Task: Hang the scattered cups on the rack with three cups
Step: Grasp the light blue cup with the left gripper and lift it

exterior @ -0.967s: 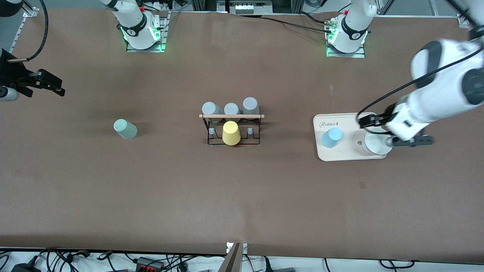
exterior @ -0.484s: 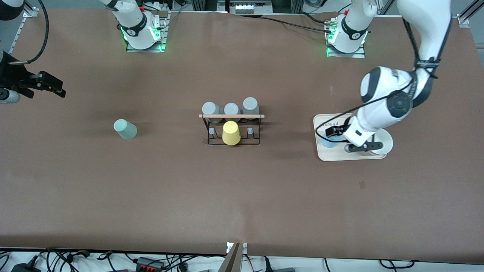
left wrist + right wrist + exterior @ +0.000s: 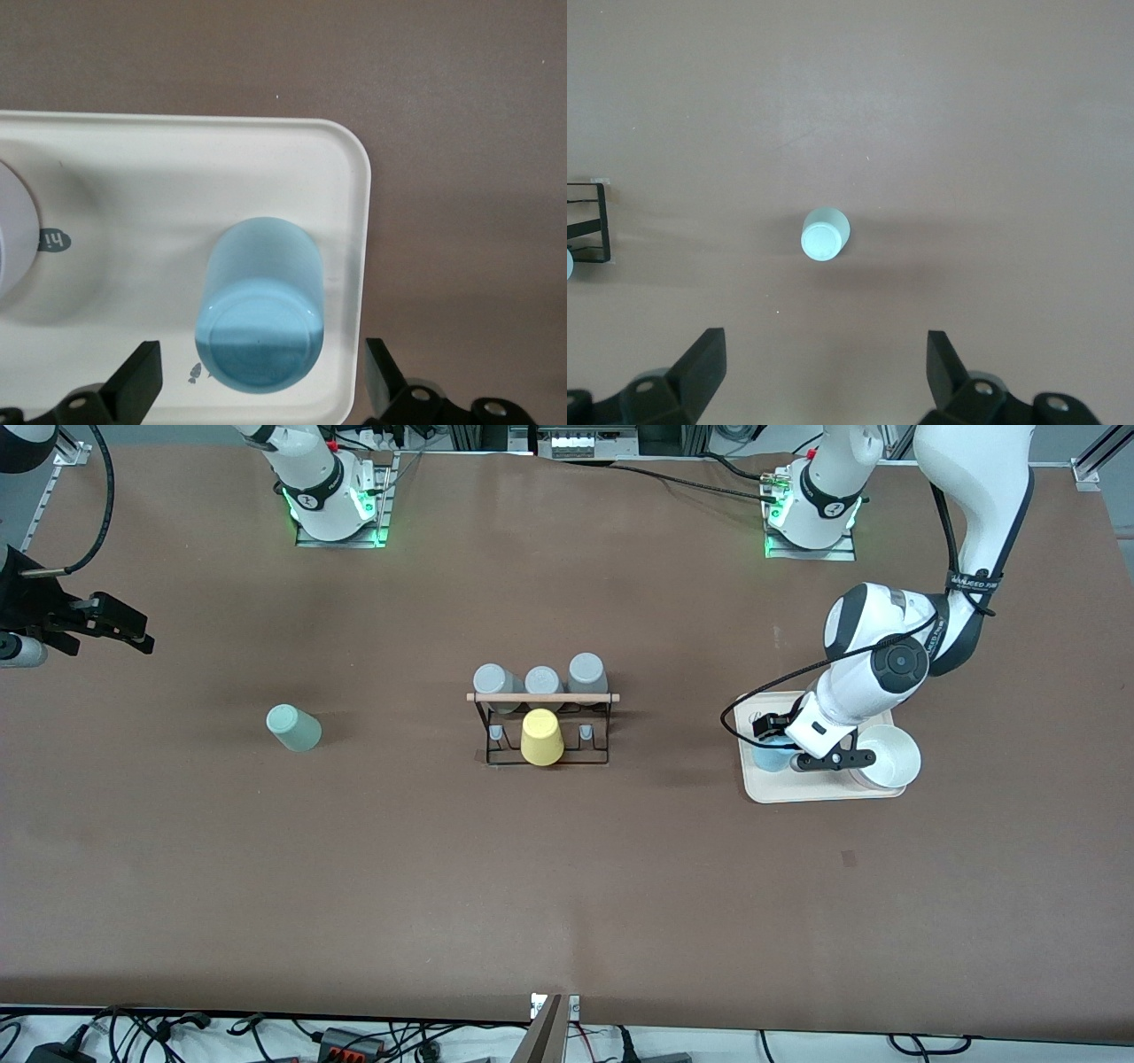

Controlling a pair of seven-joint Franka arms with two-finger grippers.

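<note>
A cream tray (image 3: 828, 793) holds the blue cup (image 3: 262, 305) and a white bowl (image 3: 889, 756). The left gripper (image 3: 261, 394) hovers over the cup, wide open, empty. The right gripper (image 3: 824, 381), open, waits high over the brown table (image 3: 567, 886); the green cup (image 3: 293, 727) stands toward the right arm's end, well apart from the rack (image 3: 543, 726).

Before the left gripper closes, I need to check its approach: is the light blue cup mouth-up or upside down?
Upside down: the light blue cup stands on the cream tray with its closed base facing up.
</note>
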